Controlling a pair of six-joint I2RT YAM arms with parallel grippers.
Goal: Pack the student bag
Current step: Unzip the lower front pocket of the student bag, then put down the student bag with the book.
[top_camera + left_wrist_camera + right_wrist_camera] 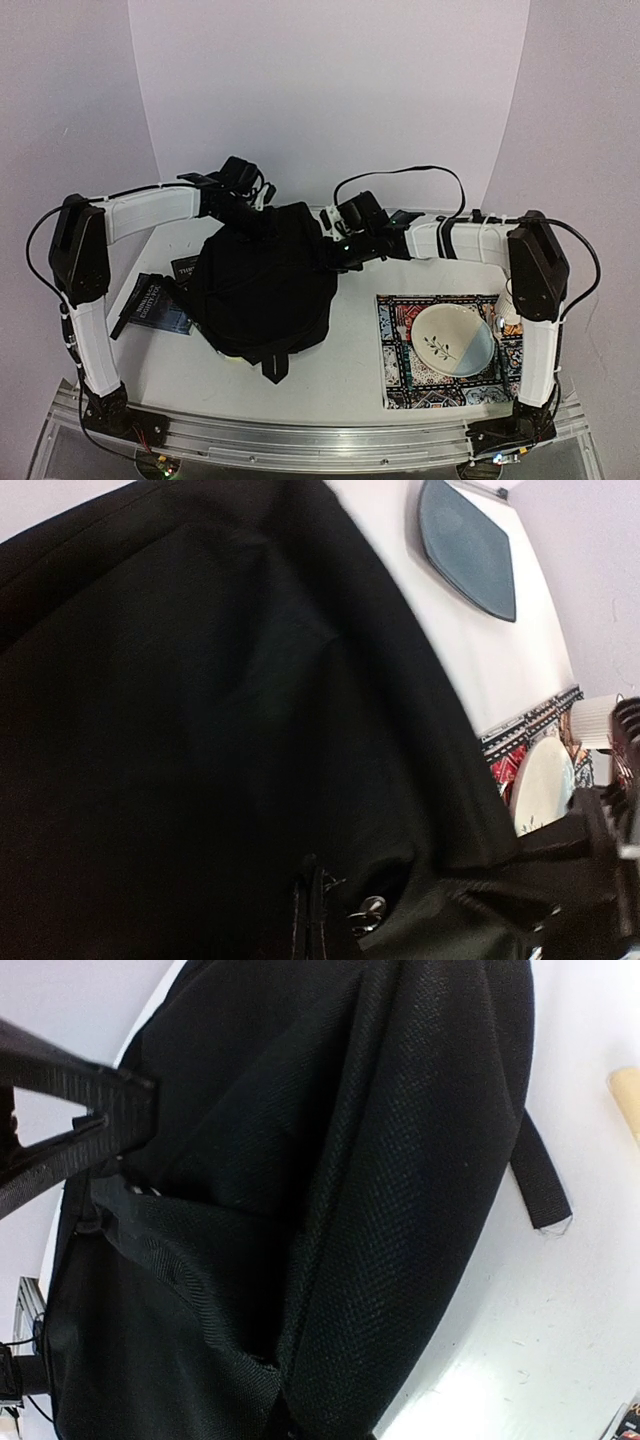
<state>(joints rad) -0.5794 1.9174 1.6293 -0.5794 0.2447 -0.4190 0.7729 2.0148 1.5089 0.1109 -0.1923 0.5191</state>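
The student bag (262,290) sits slumped on the table (345,375), left of centre. Left tool (245,212) and right tool (335,250) are both clamped narrow at its far rim; I cannot see the fabric catch. Risk, as I judge it: a thin pinch slips, the mouth collapses, or the bag drags over the books (155,305).

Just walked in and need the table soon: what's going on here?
Two robot arms are working on a black bag in the middle of the table. The left gripper and right gripper are both shut at its far edge, apparently pinching the fabric. A book lies against the bag's left side, and a plate sits on a patterned mat to the right; neither is packed yet.
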